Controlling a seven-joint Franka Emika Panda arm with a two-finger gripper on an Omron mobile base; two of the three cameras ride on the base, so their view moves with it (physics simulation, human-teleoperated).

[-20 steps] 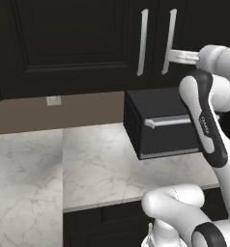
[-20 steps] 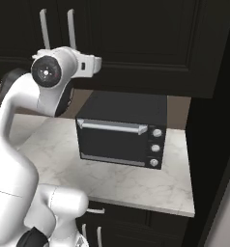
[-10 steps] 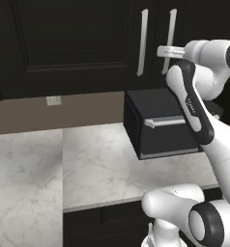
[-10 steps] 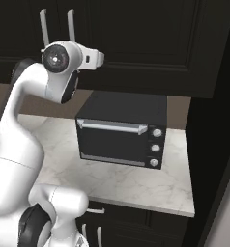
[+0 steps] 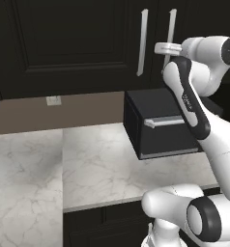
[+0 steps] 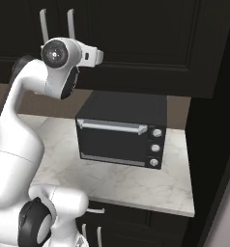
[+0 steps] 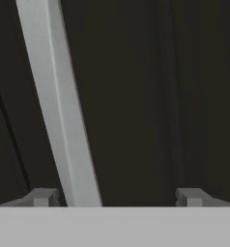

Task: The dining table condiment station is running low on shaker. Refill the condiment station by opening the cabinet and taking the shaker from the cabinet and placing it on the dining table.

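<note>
Right now the cabinet (image 5: 78, 43) is shut, both dark doors closed above the white worktop (image 5: 88, 164), so the shaker must be behind them and I cannot see it. What matters is the right-hand silver bar handle (image 7: 59, 106): it runs vertically along the door's inner edge, and in my hand view it crosses the frame as a long pale bar, leaning slightly because my wrist is rolled. It lies straight ahead of my gripper (image 7: 117, 195), between the fingertips but clearly off-centre, passing just beside the left fingertip (image 7: 42, 197) and well apart from the other one. From the left base view my gripper (image 5: 166, 48) sits right at that handle (image 5: 171, 34), beside the twin bar (image 5: 143, 42) of the neighbouring door. My jaws stand wide apart and hold nothing; whether the left fingertip already brushes the bar I cannot tell. I judge the step in hand to be grasping this handle, so the next move wants a small sideways shift to centre the bar, then a squeeze across its short width. Below me sits the black oven (image 6: 122, 135), which my elbow must stay clear of on the pull.
</note>
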